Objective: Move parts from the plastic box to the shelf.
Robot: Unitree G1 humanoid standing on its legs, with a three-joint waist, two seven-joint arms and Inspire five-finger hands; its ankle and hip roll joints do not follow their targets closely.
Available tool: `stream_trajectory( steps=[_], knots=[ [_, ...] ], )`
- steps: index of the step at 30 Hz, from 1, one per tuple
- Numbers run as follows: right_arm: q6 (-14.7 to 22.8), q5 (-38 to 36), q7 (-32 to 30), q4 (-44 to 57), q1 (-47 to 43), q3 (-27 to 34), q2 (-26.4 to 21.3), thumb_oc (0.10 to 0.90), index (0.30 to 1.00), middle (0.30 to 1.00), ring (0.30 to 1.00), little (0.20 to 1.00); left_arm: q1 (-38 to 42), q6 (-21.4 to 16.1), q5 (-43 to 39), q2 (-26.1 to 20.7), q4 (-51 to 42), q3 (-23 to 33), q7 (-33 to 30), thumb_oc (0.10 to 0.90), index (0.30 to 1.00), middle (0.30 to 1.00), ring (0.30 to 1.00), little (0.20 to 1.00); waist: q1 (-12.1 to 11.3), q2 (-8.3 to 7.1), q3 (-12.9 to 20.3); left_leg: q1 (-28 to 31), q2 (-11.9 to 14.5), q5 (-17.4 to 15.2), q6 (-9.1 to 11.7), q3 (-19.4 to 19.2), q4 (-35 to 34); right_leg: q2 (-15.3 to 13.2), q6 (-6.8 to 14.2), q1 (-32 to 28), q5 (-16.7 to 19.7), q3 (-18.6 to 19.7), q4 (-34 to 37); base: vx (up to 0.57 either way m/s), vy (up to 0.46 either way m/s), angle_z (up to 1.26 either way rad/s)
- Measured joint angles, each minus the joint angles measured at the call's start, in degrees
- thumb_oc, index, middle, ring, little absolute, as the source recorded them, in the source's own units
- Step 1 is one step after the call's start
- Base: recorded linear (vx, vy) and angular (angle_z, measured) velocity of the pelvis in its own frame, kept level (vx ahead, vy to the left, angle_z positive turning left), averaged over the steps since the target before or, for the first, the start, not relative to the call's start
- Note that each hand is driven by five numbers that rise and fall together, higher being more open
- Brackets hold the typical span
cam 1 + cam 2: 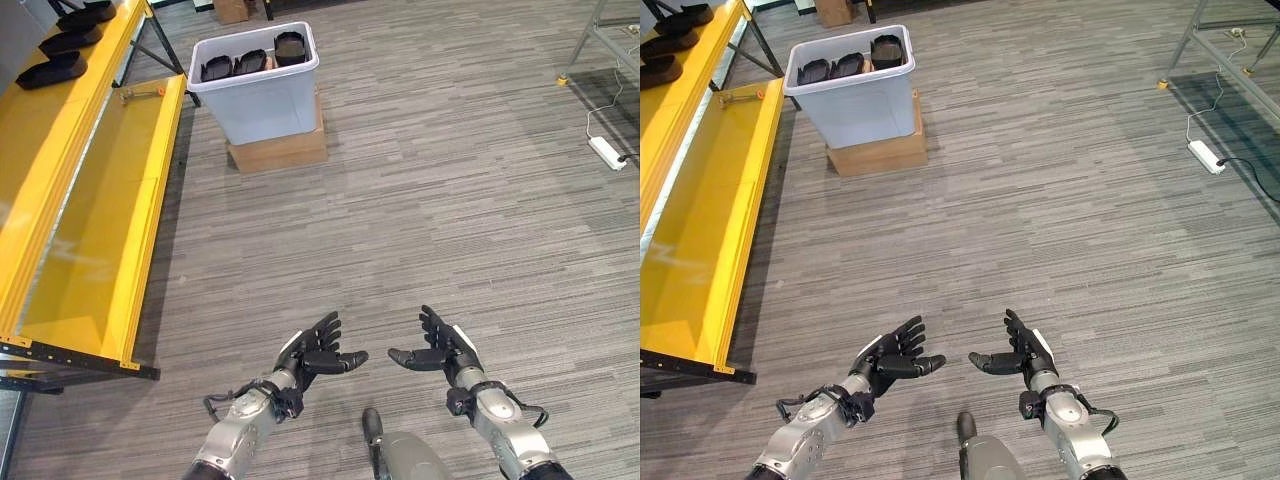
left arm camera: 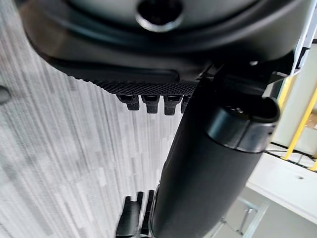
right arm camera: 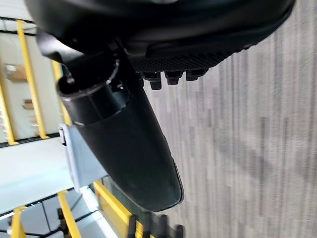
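Here the dark parts [image 1: 249, 61] still to be moved sit in a row inside the pale plastic box [image 1: 262, 100], three of them visible at its open top, side by side across the box's width. The box rests on a low cardboard carton [image 1: 280, 150] on the grey floor [image 1: 420, 220]. Just beside the box, on its left, runs the yellow shelf [image 1: 95, 210], and more dark parts [image 1: 60, 45] already lie on the shelf's upper level, level with the box.

Both hands are well apart from the box, on the near side of it, over bare floor. The left hand [image 1: 318, 352] and the right hand [image 1: 440, 350] face each other palm to palm, fingers straight and spread, thumbs pointing inward, holding nothing.

The box lies ahead of the fingers and off to the left, so the left hand is somewhat the nearer. Probably the robot must close that gap before either hand can reach down into the box.
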State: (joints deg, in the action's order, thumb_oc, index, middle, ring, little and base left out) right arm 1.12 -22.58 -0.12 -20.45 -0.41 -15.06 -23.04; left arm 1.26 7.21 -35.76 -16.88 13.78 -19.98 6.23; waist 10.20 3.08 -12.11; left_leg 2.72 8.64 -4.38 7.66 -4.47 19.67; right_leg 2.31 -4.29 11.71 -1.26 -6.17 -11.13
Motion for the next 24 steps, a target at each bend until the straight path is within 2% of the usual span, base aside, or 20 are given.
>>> stream_trajectory(
  steps=[1,2,3,4,5,6,8,9,10,11,12,13,14,15,16,17,19,22,23,24],
  knots=[
    [0.01,0.0,0.64,0.0,0.1,-0.11,0.08,0.9,1.0,1.0,1.0,1.0,-0.11,-0.19,-0.1,0.27,0.87,-0.03,-0.25,0.9,1.0,1.0,1.0,1.0,0.0,-0.23,0.36,-1.34,0.2,0.88,1.15,0.15,2.46,0.31,0.01,-0.18,-1.15,0.05,-0.01,0.11,-0.235,0.11],
    [0.02,0.46,0.95,0.0,0.22,-0.3,0.2,0.9,1.0,1.0,1.0,1.0,0.31,-0.18,-0.12,0.37,1.99,0.0,-0.36,0.9,1.0,1.0,1.0,1.0,-0.11,-0.88,0.37,-4.61,0.41,1.97,2.01,0.29,8.67,0.06,-0.7,-0.52,-1.73,0.17,0.16,0.15,-0.197,0.12],
    [0.02,1.58,1.02,0.0,0.51,-0.74,0.29,0.9,1.0,1.0,1.0,1.0,0.28,-0.18,-0.12,0.36,2.88,0.03,-0.36,0.9,1.0,1.0,1.0,1.0,-1.03,-1.87,0.37,-8.76,0.69,5.7,2.37,0.7,16.75,-0.03,-1.23,-1.33,-1.79,0.32,0.17,0.13,-0.062,0.03],
    [0.04,2.51,1.04,-0.06,0.72,-1.66,0.32,0.9,1.0,1.0,1.0,1.0,-0.43,-0.2,-0.09,0.32,3.56,0.09,-0.35,0.9,1.0,1.0,1.0,1.0,-2.21,-2.85,0.44,-12.33,0.38,5.52,1.95,0.88,23.75,-0.21,-0.76,-2.62,-1.29,0.9,0.66,0.13,-0.035,-0.1],
    [0.1,2.92,0.98,-0.05,0.8,-2.23,0.24,0.9,1.0,1.0,1.0,1.0,-1.09,-0.2,-0.08,0.22,3.73,0.07,-0.2,0.9,1.0,1.0,1.0,1.0,-2.77,-3.46,0.57,-14.56,-0.73,3.41,0.83,0.68,27.04,-0.42,-0.95,-3.73,-1.41,1.29,1.32,0.16,-0.009,-0.14],
    [0.21,3.26,1.49,-0.04,1.03,-2.78,0.35,0.9,1.0,1.0,1.0,1.0,-2.87,-0.18,-0.08,-0.11,3.6,0.05,0.34,0.9,1.0,1.0,1.0,1.0,-3.45,-4.39,0.56,-16.92,-3.75,0.14,-3.44,-1.05,25.64,-0.79,-0.18,-6.62,-0.72,0.94,3.69,0.12,-0.002,-0.06],
    [0.36,3.24,2.29,-0.03,1.32,-2.79,0.52,0.9,1.0,1.0,1.0,1.0,-4.14,-0.18,-0.08,-0.45,3.36,0.43,0.52,0.9,1.0,1.0,1.0,1.0,-4.17,-4.38,0.65,-16.75,-4.96,-1.09,-5.65,-4.9,16.06,0.17,-0.57,-8.92,-0.55,0.6,5.34,0.18,0.055,0.0],
    [0.43,3.24,2.41,-0.01,1.4,-2.79,0.63,0.9,1.0,1.0,1.0,1.0,-4.26,-0.19,-0.07,-0.5,3.33,0.81,0.49,0.9,1.0,1.0,1.0,1.0,-4.18,-4.52,0.66,-16.83,-5.04,-0.87,-5.94,-5.97,13.79,0.55,-1.32,-9.23,-0.66,0.3,5.4,0.25,0.134,0.11],
    [0.34,3.38,2.93,-0.25,1.44,-2.82,1.07,0.9,1.0,1.0,1.0,1.0,-4.24,-0.2,-0.13,-0.74,3.54,1.44,0.37,0.9,1.0,1.0,1.0,1.0,-4.49,-5.36,0.88,-17.34,-5.23,-0.77,-5.54,-7.59,6.56,0.82,-1.26,-10.37,-1.25,1.31,6.33,0.26,0.165,0.03],
    [0.31,3.39,3.25,-0.1,1.39,-2.92,1.11,0.9,1.0,1.0,1.0,1.0,-4.16,-0.2,-0.2,-0.74,3.55,2.03,0.28,0.9,1.0,1.0,1.0,1.0,-5.11,-6.08,0.72,-16.22,-5.77,0.2,-5.79,-8.14,-1.11,0.54,-0.27,-10.87,-0.53,1.61,7.14,0.25,0.139,-0.02],
    [0.35,3.38,3.61,-0.11,1.27,-2.95,1.04,0.9,1.0,1.0,1.0,1.0,-4.12,-0.21,-0.59,-0.75,3.59,2.32,0.14,0.9,1.0,1.0,1.0,1.0,-5.49,-6.29,0.56,-16.19,-5.71,1.69,-5.59,-7.77,-5.87,0.75,-0.36,-11.62,0.14,2.07,7.86,0.28,0.142,-0.3],
    [0.02,3.37,3.64,-0.41,0.99,-3.89,0.96,0.9,1.0,1.0,1.0,1.0,-4.52,-0.22,-1.86,-0.84,4.05,2.68,-0.02,0.9,1.0,1.0,1.0,1.0,-6.4,-6.32,0.44,-14.64,-5.67,5.21,-4.74,-5.83,-16.32,1.32,0.07,-14.44,1.15,3.56,10.94,0.33,0.146,-0.38],
    [-0.05,3.37,3.74,-0.4,0.86,-4.36,0.85,0.9,1.0,1.0,1.0,1.0,-4.8,-0.22,-2.13,-0.83,4.1,2.95,-0.06,0.9,1.0,1.0,1.0,1.0,-6.99,-6.21,0.38,-13.81,-5.73,6.14,-4.89,-5.11,-19.83,1.5,-0.09,-15.3,1.75,3.97,11.63,0.28,0.113,-0.49],
    [-0.07,3.36,4.01,-0.4,0.71,-4.72,0.73,0.9,1.0,1.0,1.0,1.0,-4.91,-0.22,-2.13,-0.85,4.17,3.17,-0.09,0.9,1.0,1.0,1.0,1.0,-7.4,-6.04,0.18,-13.88,-5.1,7.15,-4.73,-4.23,-21.94,1.74,-0.06,-16.47,1.69,4.73,12.18,0.37,0.16,-0.56],
    [-0.17,3.35,5.17,-0.36,0.3,-4.91,0.36,0.9,1.0,1.0,1.0,1.0,-5.07,-0.27,-2.14,-0.68,4.19,4.54,0.18,0.9,1.0,1.0,1.0,1.0,-7.51,-4.83,-0.6,-14.44,-3.6,9.66,-4.02,-2.6,-24.75,2.92,0.0,-19.05,1.42,5.62,13.31,0.28,0.125,-0.46],
    [-0.19,3.35,5.43,-0.3,0.36,-4.87,0.19,0.9,1.0,1.0,1.0,1.0,-5.07,-0.37,-2.12,-0.72,4.22,5.02,0.19,0.9,1.0,1.0,1.0,1.0,-7.27,-4.49,-0.87,-15.15,-2.98,10.33,-3.78,-1.87,-24.72,3.11,-0.49,-20.06,1.07,6.04,13.52,0.4,0.185,-0.48],
    [-0.58,3.36,6.36,-0.31,0.48,-4.87,-0.5,0.9,1.0,1.0,1.0,1.0,-5.19,-1.19,-2.13,-0.43,4.23,6.97,0.14,0.9,1.0,1.0,1.0,1.0,-7.68,-3.9,-1.58,-16.16,-2.63,10.62,-3.44,0.6,-24.66,3.23,-1.19,-21.79,0.16,8.52,12.9,0.29,0.145,-0.47],
    [-1.01,3.36,7.69,-0.31,0.53,-4.98,-0.89,0.9,1.0,1.0,1.0,1.0,-4.87,-1.77,-2.15,-0.31,4.23,8.74,-1.1,0.9,1.0,1.0,1.0,1.0,-7.56,-3.41,-2.04,-16.5,-2.97,10.59,-3.49,1.07,-24.68,2.93,-0.84,-23.37,-1.7,11.24,12.48,0.32,0.133,-0.56],
    [-1.4,3.26,8.47,-0.31,0.41,-4.99,-0.9,0.9,1.0,1.0,1.0,1.0,-4.77,-2.7,-2.13,-0.43,4.22,9.37,-1.81,0.9,1.0,1.0,1.0,1.0,-8.77,-3.0,-2.34,-15.19,-3.85,10.52,-3.6,4.95,-24.71,2.86,-0.1,-23.67,-3.36,13.74,11.59,0.41,0.189,-0.78],
    [-1.57,3.18,8.58,-0.31,0.46,-5.0,-0.96,0.9,1.0,1.0,1.0,1.0,-4.83,-2.71,-2.13,-0.42,4.21,9.44,-1.91,0.9,1.0,1.0,1.0,1.0,-9.02,-2.82,-2.37,-14.14,-3.97,10.24,-3.9,5.0,-24.7,2.87,0.3,-23.85,-3.72,13.95,11.44,0.35,0.193,-0.71]
  ],
)
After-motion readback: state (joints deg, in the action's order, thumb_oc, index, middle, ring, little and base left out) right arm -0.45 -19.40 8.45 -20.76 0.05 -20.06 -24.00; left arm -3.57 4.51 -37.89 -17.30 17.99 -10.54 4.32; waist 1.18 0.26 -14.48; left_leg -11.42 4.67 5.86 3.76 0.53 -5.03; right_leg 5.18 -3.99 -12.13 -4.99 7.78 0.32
